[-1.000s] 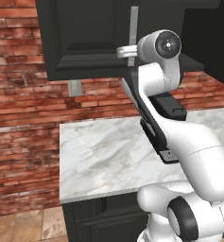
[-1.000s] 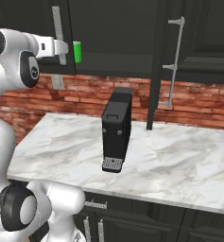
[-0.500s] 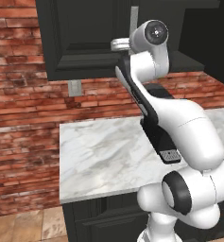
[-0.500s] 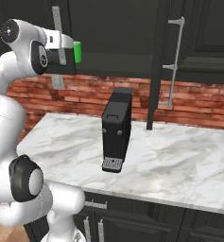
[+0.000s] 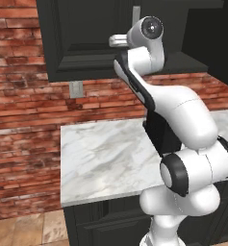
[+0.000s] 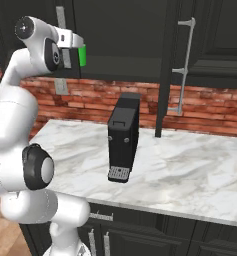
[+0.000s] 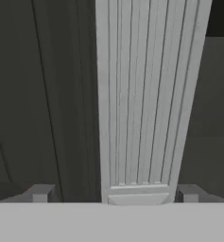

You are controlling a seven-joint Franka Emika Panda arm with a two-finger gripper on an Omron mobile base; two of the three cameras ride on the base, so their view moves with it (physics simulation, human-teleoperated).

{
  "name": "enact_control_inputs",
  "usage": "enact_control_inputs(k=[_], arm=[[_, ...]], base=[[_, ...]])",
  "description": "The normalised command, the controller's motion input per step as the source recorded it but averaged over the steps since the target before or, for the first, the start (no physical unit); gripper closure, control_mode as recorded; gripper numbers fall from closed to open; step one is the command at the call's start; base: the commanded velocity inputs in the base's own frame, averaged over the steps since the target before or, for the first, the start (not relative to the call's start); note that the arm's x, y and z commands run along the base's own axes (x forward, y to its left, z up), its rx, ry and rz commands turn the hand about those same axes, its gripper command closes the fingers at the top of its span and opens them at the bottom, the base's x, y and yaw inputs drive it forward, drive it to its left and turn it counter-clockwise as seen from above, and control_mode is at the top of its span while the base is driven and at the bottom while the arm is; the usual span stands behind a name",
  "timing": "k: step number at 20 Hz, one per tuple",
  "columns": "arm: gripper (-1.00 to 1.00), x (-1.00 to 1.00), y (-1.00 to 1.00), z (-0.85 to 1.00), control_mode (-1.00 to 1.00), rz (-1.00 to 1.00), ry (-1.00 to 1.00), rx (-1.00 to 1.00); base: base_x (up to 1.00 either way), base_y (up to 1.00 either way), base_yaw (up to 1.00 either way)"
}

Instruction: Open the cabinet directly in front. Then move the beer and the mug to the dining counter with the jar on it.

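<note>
The black wall cabinet [image 5: 82, 38] has its left door shut and its right door [image 6: 210, 40] swung open. My gripper [image 7: 114, 193] is open, raised to the left door's brushed-silver bar handle [image 7: 142, 94]. The bar stands between the two fingertips [image 7: 40, 193] with a gap on each side. From the base, the hand [image 5: 114, 39] sits at the door's inner edge. The green mug [image 6: 82, 55] stands on the dark shelf just right of the hand [image 6: 72, 41]. The beer, the jar and the dining counter are out of view.
A black box-shaped appliance [image 6: 124, 137] stands on the marble worktop [image 6: 190, 170] below the cabinet, against the brick wall [image 5: 19, 110]. The open door's handle [image 6: 186, 65] hangs over the worktop's right half. Black base cabinets [image 6: 140, 240] sit under it.
The arm has swung round and the hand has shifted a little left and up onto the left door's handle. The mug and the doors have not moved.
</note>
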Motion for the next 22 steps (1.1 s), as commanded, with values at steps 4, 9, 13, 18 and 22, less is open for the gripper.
enact_control_inputs(k=[4, 9, 13, 18, 22], arm=[[-1.00, 1.00, 0.04, -0.36, -1.00, 0.00, 0.00, 0.02], [1.00, 0.53, 0.00, -0.17, -1.00, 0.00, 0.00, 0.00], [1.00, 0.04, 0.00, -0.09, -1.00, 0.00, 0.00, -0.03], [1.00, -0.13, 0.00, -0.22, -1.00, 0.00, -0.06, -0.05], [1.00, -0.02, 0.00, -0.19, -1.00, 0.00, -0.09, -0.05]], base=[[0.00, 0.00, 0.00], [0.00, 0.00, 0.00], [0.00, 0.00, 0.00], [0.00, 0.00, 0.00], [0.00, 0.00, 0.00]])
